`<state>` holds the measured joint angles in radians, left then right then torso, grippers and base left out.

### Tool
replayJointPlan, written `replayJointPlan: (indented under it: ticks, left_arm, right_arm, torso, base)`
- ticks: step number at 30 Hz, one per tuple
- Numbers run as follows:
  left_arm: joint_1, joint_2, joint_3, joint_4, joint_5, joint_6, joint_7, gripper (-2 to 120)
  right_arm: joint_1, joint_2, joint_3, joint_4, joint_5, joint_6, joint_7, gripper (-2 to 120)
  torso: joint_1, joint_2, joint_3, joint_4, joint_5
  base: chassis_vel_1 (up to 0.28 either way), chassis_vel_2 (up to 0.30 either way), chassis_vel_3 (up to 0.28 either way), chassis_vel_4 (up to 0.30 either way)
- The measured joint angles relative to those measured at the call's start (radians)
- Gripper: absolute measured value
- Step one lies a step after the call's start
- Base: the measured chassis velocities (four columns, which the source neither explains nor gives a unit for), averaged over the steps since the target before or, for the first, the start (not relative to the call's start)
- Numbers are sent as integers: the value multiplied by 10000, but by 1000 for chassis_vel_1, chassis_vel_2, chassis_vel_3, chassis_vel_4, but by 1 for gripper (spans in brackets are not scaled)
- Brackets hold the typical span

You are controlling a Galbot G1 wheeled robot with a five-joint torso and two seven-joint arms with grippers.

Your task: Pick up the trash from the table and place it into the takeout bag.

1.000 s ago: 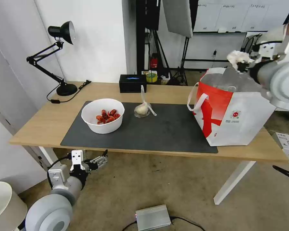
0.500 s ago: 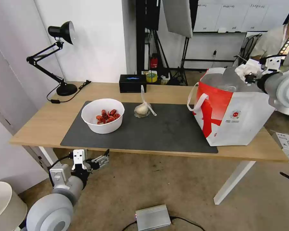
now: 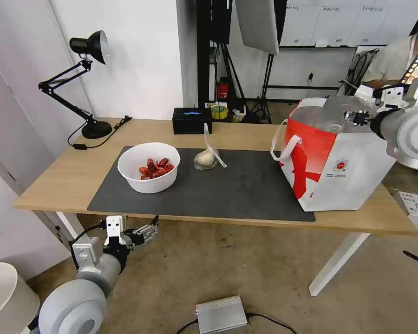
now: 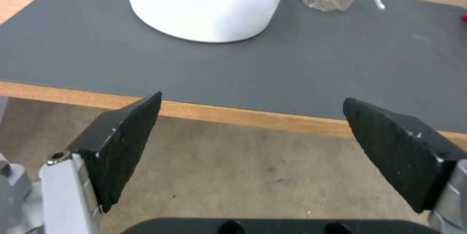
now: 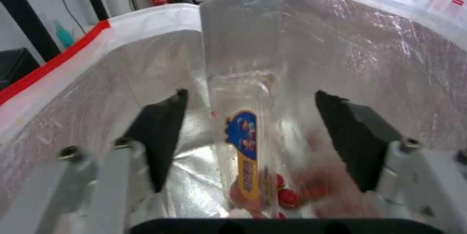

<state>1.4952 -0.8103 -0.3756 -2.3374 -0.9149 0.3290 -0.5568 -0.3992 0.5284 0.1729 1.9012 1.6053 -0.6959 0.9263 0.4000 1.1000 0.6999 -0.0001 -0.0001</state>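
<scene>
Bagged: clear hinged plastic clamshell (image 5: 246, 143) inside white-and-red foil-lined takeout bag (image 3: 332, 160), right of frame. Outstanding on worktop (image 3: 55, 178): white round bowl of crawfish shells (image 3: 148, 167), knotted clear bag (image 3: 206, 157). Right gripper (image 5: 250, 135) fingers spread empty over bag; left gripper (image 4: 253, 143), lower left, fingers spread.

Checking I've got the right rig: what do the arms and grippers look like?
Both arms are fat, rounded light-grey tubes with white bracket blocks and black cables at the wrists. The left gripper and right gripper each have two wedge-shaped black textured pads on silver-grey metal fingers.

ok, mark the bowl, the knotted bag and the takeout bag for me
bowl (image 3: 133, 178), head view, bare white outer wall.
knotted bag (image 3: 204, 159), head view, the beige lump inside.
takeout bag (image 3: 357, 174), head view, white front panel.
</scene>
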Motion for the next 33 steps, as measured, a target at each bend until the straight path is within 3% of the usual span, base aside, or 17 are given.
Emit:
replayJointPlan:
  ticks: [2, 6, 7, 10, 18, 27, 33]
  left_arm:
    - [0, 0, 0, 0, 0, 0, 0, 100]
    - [7, -18, -12, 0, 1, -1, 4, 100]
    - [7, -18, -12, 0, 1, -1, 4, 100]
    - [36, -52, -39, 0, 4, -2, 5, 100]
    - [92, -61, -157, -14, 5, -6, 4, 100]
    - [152, -160, -233, -17, 6, -9, -3, 100]
    - [224, -233, -323, -47, 11, -14, -3, 100]
  right_arm:
    - [-3, 16, 11, 29, -24, 158, -229, 78]
    - [-110, 231, 29, 212, -620, 1485, -2044, 96]
    - [-110, 231, 29, 212, -620, 1485, -2044, 96]
    - [-191, 545, -47, 369, -1242, 2516, -3820, 100]
    - [-297, 1131, -684, 774, -2196, 3341, -5802, 100]
    - [-711, 1486, -1287, 1197, -2919, 3500, -7132, 100]
    - [-2387, 1373, -895, 1800, -4173, 4322, -7395, 100]
  torso:
    - [0, 0, 0, 0, 0]
    - [0, 0, 0, 0, -1]
    - [0, 0, 0, 0, -1]
    - [0, 0, 0, 0, -2]
    - [-1, 0, 0, 2, -1]
    - [0, 0, 0, 3, -2]
    - [0, 0, 0, 2, 0]
  base:
    - [0, 0, 0, 0]
    - [0, 0, 0, 0]
    - [0, 0, 0, 0]
    - [0, 0, 0, 0]
    - [0, 0, 0, 0]
    - [0, 0, 0, 0]
    - [0, 0, 0, 0]
